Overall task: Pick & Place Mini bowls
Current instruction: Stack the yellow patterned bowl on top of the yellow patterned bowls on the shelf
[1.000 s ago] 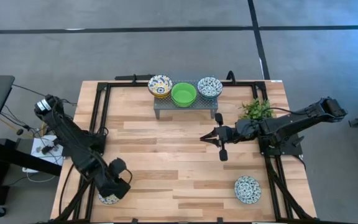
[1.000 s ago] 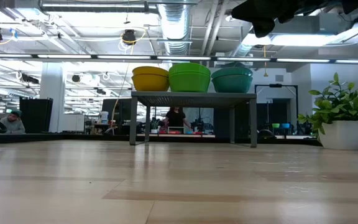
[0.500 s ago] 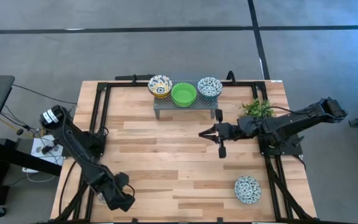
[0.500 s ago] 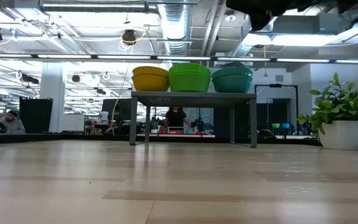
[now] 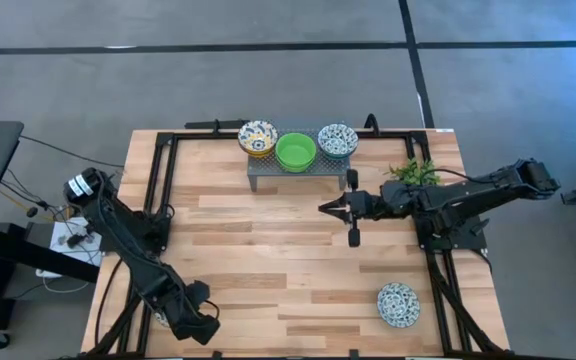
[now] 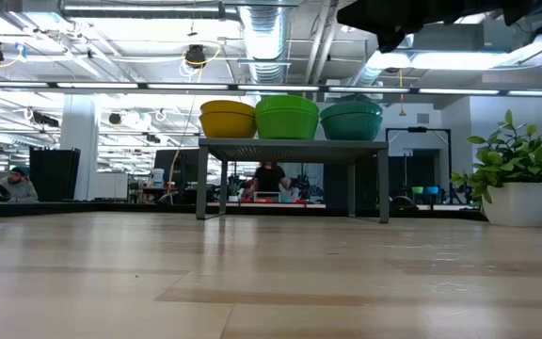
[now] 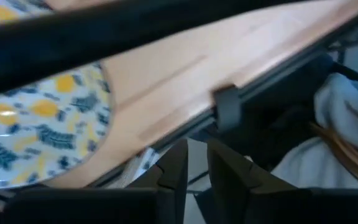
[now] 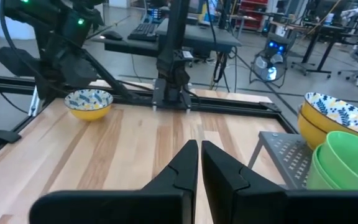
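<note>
Three stacks of mini bowls sit in a row on the grey rack [image 5: 268, 170]: a yellow-toned patterned one [image 5: 257, 138], a plain green one [image 5: 295, 152] and a blue-patterned one [image 5: 337, 140]. Another blue-patterned bowl [image 5: 398, 304] rests on the table near its right near corner. A yellow bowl with blue pattern [image 8: 89, 102] stands on its base at the left near corner; in the high view my left arm hides it. My left gripper [image 7: 197, 171] is slightly open beside that bowl [image 7: 36, 124], at the near edge [image 5: 200, 328]. My right gripper [image 5: 323, 208] is shut, raised over the table's middle.
A small potted plant [image 5: 413, 175] stands at the right edge, beside the rack. Black frame rails [image 5: 158, 180] run along the table's left, right and far sides. Bare wood lies between the rack and the near edge. A person shows far off in the room behind the rack [image 6: 269, 177].
My left arm has swung its gripper from above the yellow bowl toward the near edge, and its elbow has drawn back toward the left edge. My right gripper has moved a little toward the far edge and the rack. No bowl has moved.
</note>
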You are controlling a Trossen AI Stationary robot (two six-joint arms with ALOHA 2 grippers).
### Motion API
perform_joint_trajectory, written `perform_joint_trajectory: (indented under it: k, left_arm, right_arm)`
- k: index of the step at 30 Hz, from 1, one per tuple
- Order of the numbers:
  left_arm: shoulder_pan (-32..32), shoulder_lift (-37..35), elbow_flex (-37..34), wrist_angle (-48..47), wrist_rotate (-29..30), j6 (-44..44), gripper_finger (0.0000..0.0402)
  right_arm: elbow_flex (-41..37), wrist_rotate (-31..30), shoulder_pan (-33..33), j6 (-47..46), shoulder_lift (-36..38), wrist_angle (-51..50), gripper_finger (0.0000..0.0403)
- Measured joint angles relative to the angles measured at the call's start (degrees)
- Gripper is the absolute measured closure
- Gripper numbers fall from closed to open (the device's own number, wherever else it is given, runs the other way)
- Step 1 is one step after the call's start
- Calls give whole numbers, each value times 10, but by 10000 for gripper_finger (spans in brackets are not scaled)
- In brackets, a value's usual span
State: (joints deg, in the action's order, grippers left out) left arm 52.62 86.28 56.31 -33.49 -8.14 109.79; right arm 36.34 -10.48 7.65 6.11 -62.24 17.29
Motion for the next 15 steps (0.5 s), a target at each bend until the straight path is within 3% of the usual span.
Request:
perform_joint_trajectory:
  k: [6, 15]
  left_arm:
    - [1, 0, -8, -50, 1, -3, 322]
    - [1, 1, -56, -49, 12, -17, 315]
  right_arm:
    - [0, 0, -4, 1, 0, -1, 386]
    - [0, 0, -4, 19, 0, -1, 386]
